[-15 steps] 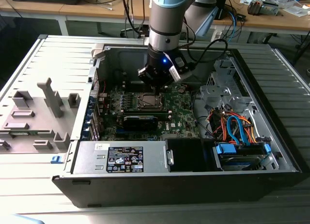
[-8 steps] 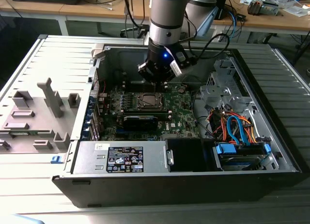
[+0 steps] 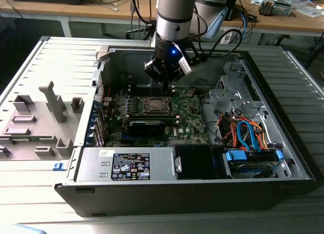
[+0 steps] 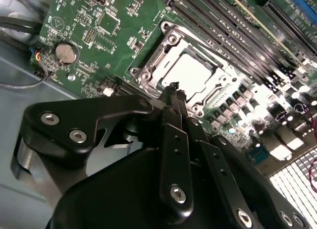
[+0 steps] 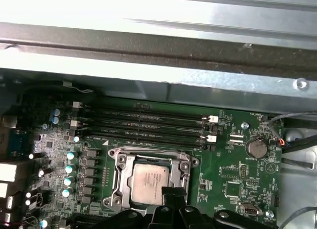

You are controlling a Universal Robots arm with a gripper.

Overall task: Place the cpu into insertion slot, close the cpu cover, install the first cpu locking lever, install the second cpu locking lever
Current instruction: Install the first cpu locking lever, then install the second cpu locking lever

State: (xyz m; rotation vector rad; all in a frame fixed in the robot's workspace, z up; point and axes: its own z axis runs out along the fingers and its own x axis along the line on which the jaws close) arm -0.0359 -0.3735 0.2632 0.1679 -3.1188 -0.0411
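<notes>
The cpu (image 5: 148,182) lies flat in the insertion slot (image 3: 153,105) on the green board, its silver-grey top showing. The cpu cover (image 5: 122,177) is down over it, its metal frame (image 4: 157,55) ringing the chip (image 4: 190,73). I cannot make out how the locking levers stand. My gripper (image 3: 165,81) hangs just above the socket's edge, nearer the chassis back wall. In both wrist views its black fingertips (image 4: 174,87) meet with nothing between them, over the rim of the cover (image 5: 171,195).
Rows of memory slots (image 5: 148,122) run beside the socket, and a coin battery (image 5: 256,148) sits close by. A long black block (image 3: 147,126) lies in front of the socket. The power supply (image 3: 126,165), cable bundle (image 3: 248,132) and chassis walls (image 5: 198,65) close in the space.
</notes>
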